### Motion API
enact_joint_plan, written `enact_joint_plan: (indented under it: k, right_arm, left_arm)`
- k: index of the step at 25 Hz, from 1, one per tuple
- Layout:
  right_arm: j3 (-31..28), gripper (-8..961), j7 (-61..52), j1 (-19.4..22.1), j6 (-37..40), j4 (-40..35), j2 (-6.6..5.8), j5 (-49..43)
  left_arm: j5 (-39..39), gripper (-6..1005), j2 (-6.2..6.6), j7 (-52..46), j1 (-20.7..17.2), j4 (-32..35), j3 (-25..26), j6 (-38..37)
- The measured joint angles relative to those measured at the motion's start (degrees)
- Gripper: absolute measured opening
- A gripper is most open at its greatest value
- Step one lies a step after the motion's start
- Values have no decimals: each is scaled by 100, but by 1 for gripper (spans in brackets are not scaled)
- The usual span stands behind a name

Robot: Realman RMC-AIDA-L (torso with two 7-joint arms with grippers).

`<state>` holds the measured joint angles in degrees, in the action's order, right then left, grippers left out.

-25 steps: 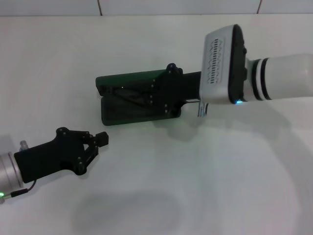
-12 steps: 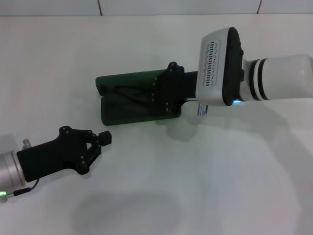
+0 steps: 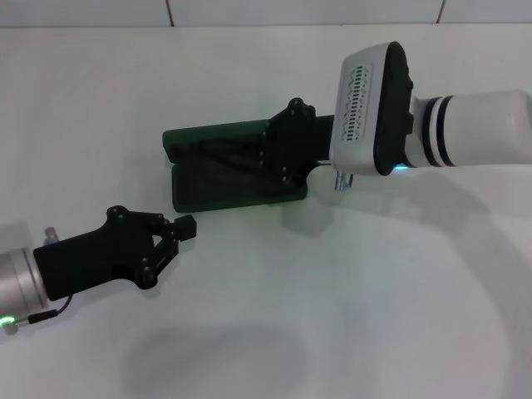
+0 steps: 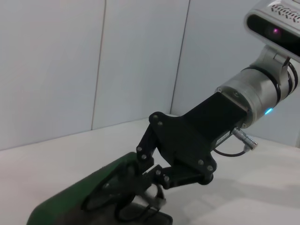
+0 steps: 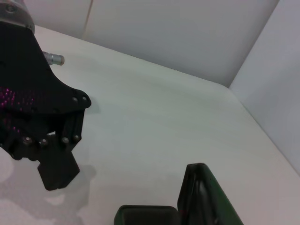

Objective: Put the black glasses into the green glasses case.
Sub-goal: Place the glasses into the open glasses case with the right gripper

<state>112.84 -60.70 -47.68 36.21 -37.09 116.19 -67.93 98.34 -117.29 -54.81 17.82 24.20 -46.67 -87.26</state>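
**Glasses are basically in, just need to let go and close up**

White tabletop (image 3: 274,316) with plain white wall panels behind it, that's the whole room as far as I can see. Biggest thing out there is my right arm, reaching in across the table with my right gripper (image 3: 270,158) down over the open case.

Next: the dark green rectangular hard case with rounded corners (image 3: 208,191), sitting open, lid (image 3: 212,135) tipped back on the far side, tray toward me. My head camera shows it best. The thin black-framed glasses with slim temple arms (image 4: 105,199) are held in my right fingertips, over the green shell. Those fingers are still clamped on the frame; it's all black on dark lining.

My left gripper (image 3: 179,233) is parked just in front of the case's near corner, not touching it, fingers pinched together on nothing.

So my read: placement looks about done. What's left is letting go and pulling the right hand clear, then maybe shutting the lid.
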Motion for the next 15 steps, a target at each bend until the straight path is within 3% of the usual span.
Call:
enact_joint_plan:
  k: [4,9,10,15]
  right_arm:
    - [-9,79,15,6,-1,0,0,-2]
    - [-70,287,18,24,60,-8,0,-4]
    - [-105,293,7,34,114,-28,0,-4]
    - [-876,320,-32,379,1111,-77,-5,12]
  left_arm:
    - [0,11,5,-7,76,-23,0,0]
    - [0,11,17,-9,100,-24,0,0]
    - [0,11,19,-12,101,-22,0,0]
    - [0,12,23,-82,153,-8,0,74]
